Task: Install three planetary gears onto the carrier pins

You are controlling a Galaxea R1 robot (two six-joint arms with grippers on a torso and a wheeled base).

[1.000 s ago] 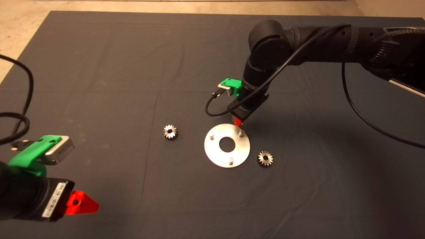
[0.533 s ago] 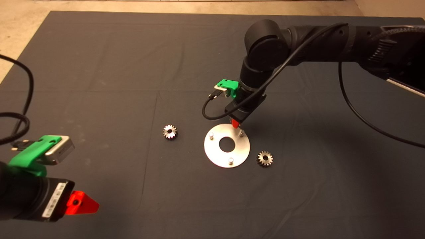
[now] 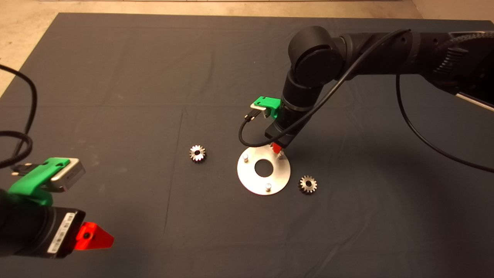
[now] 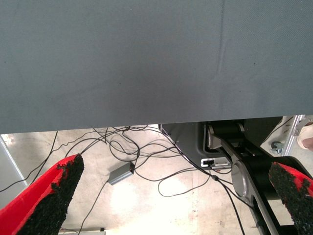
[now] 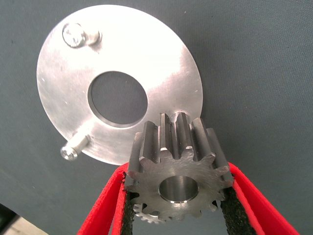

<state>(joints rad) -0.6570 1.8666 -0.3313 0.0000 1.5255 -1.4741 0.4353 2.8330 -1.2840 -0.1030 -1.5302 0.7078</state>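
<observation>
The white round disc (image 3: 251, 179) lies mid-mat with three carrier pins (image 3: 245, 157). My right gripper (image 3: 276, 148) hangs just above the disc's far right pin (image 3: 281, 154). In the right wrist view the right gripper (image 5: 180, 196) is shut on a planetary gear (image 5: 178, 171), held over the disc (image 5: 146, 58). Two pins (image 5: 75, 35) show bare there and the third is hidden behind the gear. Two more gears lie flat on the mat, one left of the disc (image 3: 197, 153) and one at its right (image 3: 308, 184). My left gripper (image 3: 94, 236) is parked at the lower left, open and empty.
The left wrist view looks past the mat's edge (image 4: 146, 122) at a floor with cables (image 4: 146, 156) and a robot base (image 4: 244, 166). The right arm's black cable (image 3: 247, 133) loops beside the wrist above the disc.
The right gripper with the gear has shifted slightly over the disc's far right pin. The left arm, the disc and the two loose gears have not moved.
</observation>
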